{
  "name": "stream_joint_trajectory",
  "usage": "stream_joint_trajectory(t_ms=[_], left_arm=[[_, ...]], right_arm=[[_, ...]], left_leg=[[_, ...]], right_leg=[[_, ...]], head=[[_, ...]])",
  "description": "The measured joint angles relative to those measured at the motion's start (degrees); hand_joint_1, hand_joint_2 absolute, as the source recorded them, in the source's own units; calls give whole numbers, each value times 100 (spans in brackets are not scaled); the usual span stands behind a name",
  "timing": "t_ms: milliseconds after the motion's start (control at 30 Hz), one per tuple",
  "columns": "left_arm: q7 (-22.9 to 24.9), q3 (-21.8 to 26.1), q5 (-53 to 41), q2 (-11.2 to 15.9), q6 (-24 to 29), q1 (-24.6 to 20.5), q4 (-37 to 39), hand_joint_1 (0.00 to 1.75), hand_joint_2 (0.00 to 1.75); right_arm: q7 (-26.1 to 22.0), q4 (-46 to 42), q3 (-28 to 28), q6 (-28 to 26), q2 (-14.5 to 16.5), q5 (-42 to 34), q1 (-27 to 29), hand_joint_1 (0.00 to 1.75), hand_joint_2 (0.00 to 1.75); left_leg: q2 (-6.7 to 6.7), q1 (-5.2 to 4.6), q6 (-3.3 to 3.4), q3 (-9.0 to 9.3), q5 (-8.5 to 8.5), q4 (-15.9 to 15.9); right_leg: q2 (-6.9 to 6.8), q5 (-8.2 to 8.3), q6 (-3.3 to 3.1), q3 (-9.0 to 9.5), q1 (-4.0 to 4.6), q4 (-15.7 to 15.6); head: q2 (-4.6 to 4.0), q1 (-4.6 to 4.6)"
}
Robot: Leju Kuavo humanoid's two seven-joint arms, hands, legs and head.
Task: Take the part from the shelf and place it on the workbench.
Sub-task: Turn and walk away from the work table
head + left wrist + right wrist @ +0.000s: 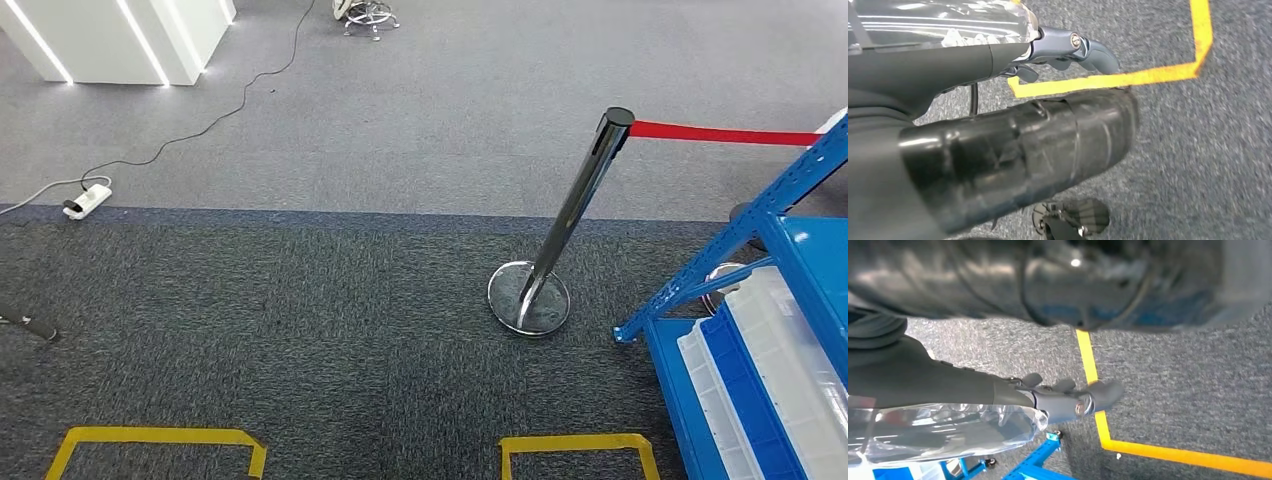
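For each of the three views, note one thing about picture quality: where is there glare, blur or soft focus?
Head view: sharp throughout, with bright reflections on the chrome stanchion and its base. Left wrist view: the dark body part close to the lens is soft, and glare streaks the clear plastic bag. Right wrist view: the near dark mass along one edge is badly blurred; the yellow floor tape stays fairly crisp.

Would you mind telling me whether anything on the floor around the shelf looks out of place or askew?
Nothing looks spilled or damaged. The chrome stanchion post appears to lean, though its round base sits flat on the carpet, so the tilt may come from the camera angle. A white power strip and its cable lie loose on the carpet, a possible trip hazard.
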Motion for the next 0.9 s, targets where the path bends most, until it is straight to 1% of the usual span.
stream_joint_trajectory(t_ms=[33, 67, 100, 133, 167, 200, 233, 267, 300, 333, 367, 400, 433, 467, 500, 533, 567, 600, 633, 667, 700, 733, 767, 800, 833, 867, 900], left_arm=[[-5, 0, -1, 0, -4, -8, 0, 0, 0], [-9, 1, -1, 0, -7, -15, 0, 0, 0], [-12, 1, -2, 0, -8, -19, 0, 0, 0], [-14, 1, -2, 1, -9, -18, 0, 0, 0], [-15, 1, -2, 3, -9, -11, 0, 0, 0], [-14, 0, -2, 6, -9, -2, 0, 0, 0], [-11, 0, -2, 9, -9, 10, 0, 0, 0], [-7, 1, -1, 11, -9, 19, 0, 0, 0], [-2, 1, -1, 13, -9, 25, 0, 0, 0], [1, 2, 0, 13, -9, 26, 0, 0, 0], [3, 2, 0, 14, -9, 26, 0, 0, 0], [4, 2, 1, 19, -10, 28, 0, 0, 0], [4, 2, 3, 24, -11, 31, 0, 0, 0], [3, 1, 6, 29, -14, 31, 0, 0, 0], [1, 1, 9, 32, -19, 26, 0, 0, 0], [-2, 1, 11, 32, -22, 16, 0, 0, 0], [-4, 2, 13, 31, -25, 8, 0, 0, 0], [-7, 4, 14, 30, -26, 2, 0, 0, 0], [-10, 6, 14, 29, -26, 2, 0, 0, 0], [-13, 8, 15, 29, -26, 6, 0, 0, 0], [-15, 9, 15, 31, -26, 14, 0, 0, 0], [-15, 9, 15, 31, -26, 25, 0, 0, 0], [-15, 10, 16, 32, -26, 35, 0, 0, 0], [-14, 10, 16, 32, -26, 41, 0, 0, 0], [-14, 11, 16, 32, -26, 40, 0, 0, 0], [-14, 11, 16, 32, -26, 36, 0, 0, 0], [-14, 11, 15, 31, -26, 31, 0, 0, 0]], right_arm=[[0, 0, 0, 0, -2, 2, 6, 0, 0], [1, 0, 0, 0, -5, 4, 13, 0, 0], [1, -1, -1, 0, -8, 8, 15, 0, 0], [2, -1, -1, 0, -10, 10, 12, 0, 0], [2, -2, -2, 1, -12, 11, 7, 0, 0], [3, -2, -2, 1, -13, 12, 2, 0, 0], [3, -2, -2, 2, -14, 13, 0, 0, 0], [3, -2, -2, 2, -14, 13, 2, 0, 0], [3, -2, -2, 2, -14, 14, 5, 0, 0], [4, -2, -2, 2, -13, 14, 8, 0, 0], [7, -2, -2, 2, -13, 15, 9, 0, 0], [9, -2, -2, 2, -12, 16, 7, 0, 0], [10, -2, -2, 1, -11, 17, 3, 0, 0], [8, -2, -2, -1, -11, 21, 2, 0, 0], [5, -2, -3, -4, -11, 25, 8, 0, 0], [3, -2, -6, -8, -12, 28, 22, 0, 0], [3, -2, -11, -11, -15, 33, 41, 0, 0], [14, -2, -17, -16, -19, 39, 58, 0, 0], [30, -2, -24, -19, -24, 49, 67, 0, 0], [56, -2, -30, -22, -30, 62, 68, 0, 0], [79, -2, -37, -24, -34, 76, 65, 0, 0], [96, -2, -44, -25, -37, 87, 63, 0, 0], [105, -2, -52, -25, -39, 95, 62, 0, 0], [108, -2, -61, -26, -41, 99, 65, 0, 0], [109, -2, -69, -27, -44, 99, 71, 0, 0], [110, -2, -76, -27, -50, 100, 77, 0, 0], [112, -2, -80, -28, -57, 101, 80, 0, 0]], left_leg=[[39, 3, -33, 24, -5, -8], [18, 13, -65, 40, -26, 5], [-68, 24, -93, 27, -88, 72], [-192, 33, -117, -45, -214, 250], [-338, 45, -134, -181, -393, 552], [-432, 46, -144, -361, -587, 935], [-472, 47, -152, -548, -737, 1316], [-486, 46, -155, -681, -786, 1568], [-491, 46, -152, -725, -714, 1614], [-507, 48, -144, -665, -532, 1434], [-559, 51, -131, -525, -290, 1082], [-683, 54, -114, -371, -106, 704], [-799, 61, -99, -246, 16, 387], [-892, 58, -86, -175, 64, 198], [-936, 51, -68, -153, 48, 130], [-893, 44, -44, -143, 55, 106], [-831, 47, -2, -131, 74, 84], [-767, 54, 46, -114, 96, 48], [-697, 62, 89, -96, 121, 11], [-623, 65, 124, -88, 138, -17], [-549, 51, 141, -83, 140, -25], [-470, 40, 150, -84, 137, -24], [-387, 31, 154, -84, 127, -21], [-309, 27, 153, -80, 115, -17], [-238, 26, 149, -73, 101, -13], [-175, 26, 140, -59, 84, -8], [-119, 23, 124, -38, 64, -4]], right_leg=[[57, 10, -33, -2, 2, -19], [106, 24, -65, 7, -7, -46], [155, 43, -103, 18, -21, -75], [204, 60, -137, 29, -37, -102], [254, 70, -162, 35, -45, -115], [311, 71, -178, 31, -41, -115], [376, 69, -185, 28, -34, -110], [447, 68, -188, 28, -28, -104], [523, 66, -188, 29, -25, -94], [604, 63, -185, 32, -26, -80], [683, 56, -177, 33, -30, -62], [758, 47, -161, 24, -29, -39], [830, 39, -139, 5, -28, -11], [891, 39, -110, -19, -33, 8], [947, 45, -76, -44, -37, 15], [1003, 58, -38, -63, -47, 11], [1030, 61, -3, -74, -61, 11], [958, 28, 24, -97, -55, 52], [824, -62, 46, -163, -48, 185], [652, -217, 60, -286, -42, 444], [483, -399, 75, -457, -35, 791], [399, -562, 89, -641, -41, 1155], [362, -649, 102, -780, -50, 1434], [342, -628, 110, -825, -57, 1524], [320, -507, 111, -756, -59, 1398], [272, -319, 104, -585, -57, 1087], [157, -147, 85, -367, -46, 678]], head=[[0, 1], [1, 1], [0, 1], [0, 0], [0, -1], [0, -1], [1, -2], [1, -2], [0, -2], [0, -2], [0, -2], [0, -1], [1, -1], [1, 0], [1, 0], [0, -1], [0, 0], [-1, 2], [-1, 3], [0, 5], [0, 6], [0, 5], [-1, 6], [-1, 5], [-2, 6], [-1, 5], [-1, 7]])
